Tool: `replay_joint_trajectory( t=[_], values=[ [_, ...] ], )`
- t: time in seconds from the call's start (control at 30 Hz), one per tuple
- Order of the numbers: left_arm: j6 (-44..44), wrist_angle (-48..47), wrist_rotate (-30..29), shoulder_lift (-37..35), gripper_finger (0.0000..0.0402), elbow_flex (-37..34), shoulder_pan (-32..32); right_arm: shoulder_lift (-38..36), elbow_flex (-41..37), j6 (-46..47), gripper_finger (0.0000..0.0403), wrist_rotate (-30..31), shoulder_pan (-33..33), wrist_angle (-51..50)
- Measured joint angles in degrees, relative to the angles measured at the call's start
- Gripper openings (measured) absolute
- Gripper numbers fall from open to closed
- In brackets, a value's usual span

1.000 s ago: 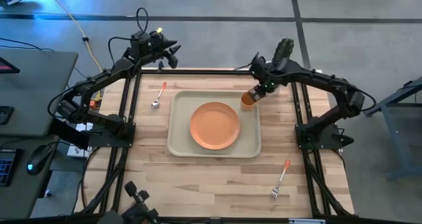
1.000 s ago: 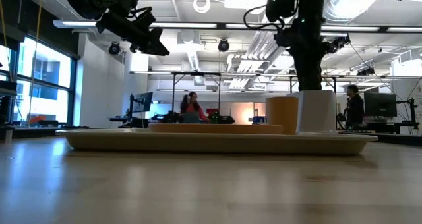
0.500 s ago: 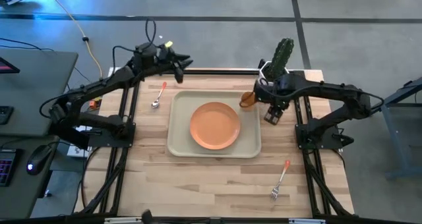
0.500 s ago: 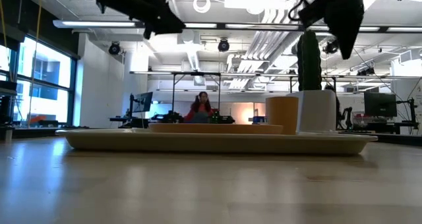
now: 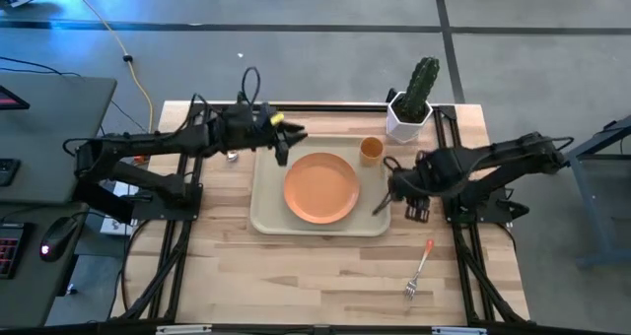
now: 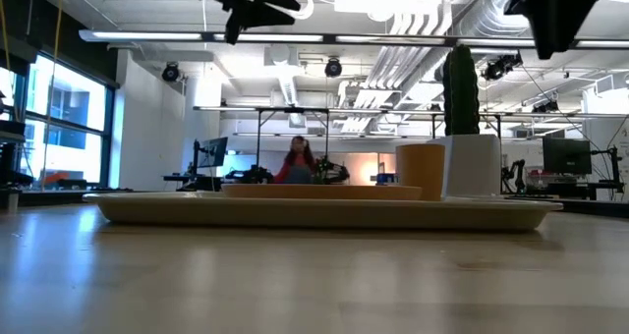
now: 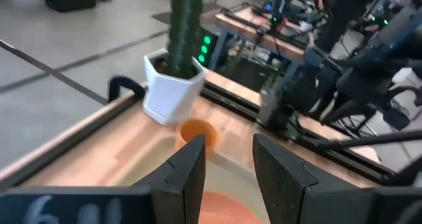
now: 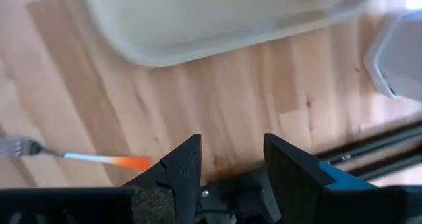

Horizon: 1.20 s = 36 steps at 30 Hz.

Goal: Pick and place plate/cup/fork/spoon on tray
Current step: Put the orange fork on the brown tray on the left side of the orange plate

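Note:
The orange-tan plate (image 5: 321, 187) lies in the middle of the beige tray (image 5: 266, 212). The orange cup (image 5: 371, 150) stands upright in the tray's far right corner; it also shows in the left wrist view (image 7: 196, 130). The fork (image 5: 419, 269) lies on the table near the front right and shows in the right wrist view (image 8: 72, 157). The spoon (image 5: 233, 157) lies left of the tray, mostly hidden under my left arm. My left gripper (image 5: 291, 138) is open and empty above the tray's far left part. My right gripper (image 5: 386, 195) is open and empty above the bare wood just right of the tray.
A white pot with a green cactus (image 5: 412, 106) stands at the far right, just behind the cup. Bare wood lies in front of the tray. A black frame runs around the table. People and desks show in the room beyond the table.
My right gripper has drawn back from the cup, which stays upright on the tray, and gone toward the table's near edge to over the bare wood just right of the tray. My left gripper has come from beyond the far left corner toward the right, over the tray's far left part.

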Motion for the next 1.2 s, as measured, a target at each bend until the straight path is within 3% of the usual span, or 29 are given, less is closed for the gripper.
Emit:
replay_joint_trajectory(
  t=[0.37, 0.5, 0.67, 0.87, 1.2],
  values=[
    [-5.4, -3.0, -13.3, 0.0, 0.0117, 0.0, -13.5, 0.0, 0.0, 8.8, 0.0155, 0.2, 17.9, 0.3],
    [-5.9, -3.2, -18.8, 0.0, 0.0117, 0.0, -17.4, 0.3, -4.4, 8.4, 0.0155, -3.1, 24.1, 8.2],
    [-6.0, -5.2, -25.2, 0.2, 0.0117, 0.0, -20.9, 0.4, -16.4, 6.4, 0.0155, -9.8, 30.6, 26.8],
    [-7.8, -5.2, -26.4, 0.2, 0.0117, 0.0, -23.3, 0.4, -25.9, 12.5, 0.0155, -10.9, 33.3, 43.1],
    [-7.9, -4.0, -26.5, 0.2, 0.0117, 0.0, -23.5, 5.9, -32.8, -1.0, 0.0155, -11.0, 37.6, 47.8]
  ],
)
